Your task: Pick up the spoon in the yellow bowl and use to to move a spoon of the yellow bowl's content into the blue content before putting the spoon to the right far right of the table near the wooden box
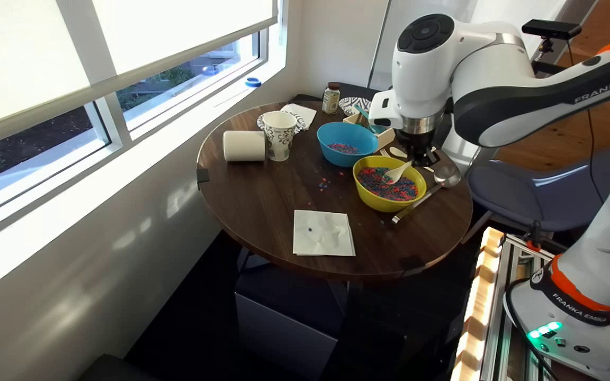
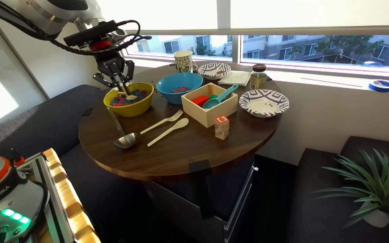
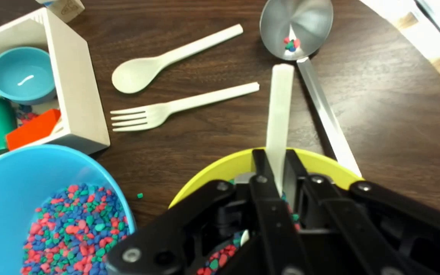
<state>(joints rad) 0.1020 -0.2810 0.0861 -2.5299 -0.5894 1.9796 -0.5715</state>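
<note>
The white spoon [image 3: 279, 103] stands tilted in the yellow bowl [image 1: 379, 201], its handle rising past the rim. The bowl holds red, blue and green bits. My gripper [image 3: 275, 153] is over the yellow bowl, its fingers shut on the spoon's handle; the spoon's head [image 1: 396, 173] rests in the bits. In the wrist view the fingers hide most of the head. The blue bowl [image 2: 171, 96] stands beside the yellow bowl and holds fewer bits. The pale wooden box [image 2: 198, 113] stands next to the blue bowl, with a teal scoop and blocks inside.
A metal ladle [image 3: 296, 26] lies against the yellow bowl's side. A loose spoon [image 2: 169, 131] and a fork [image 2: 162, 121] lie between ladle and box. A wooden block [image 2: 222, 127], patterned bowl [image 2: 263, 103], jar [image 1: 331, 99], paper cup [image 1: 279, 135], towel roll [image 1: 244, 146] and napkin [image 1: 323, 233] are on the table.
</note>
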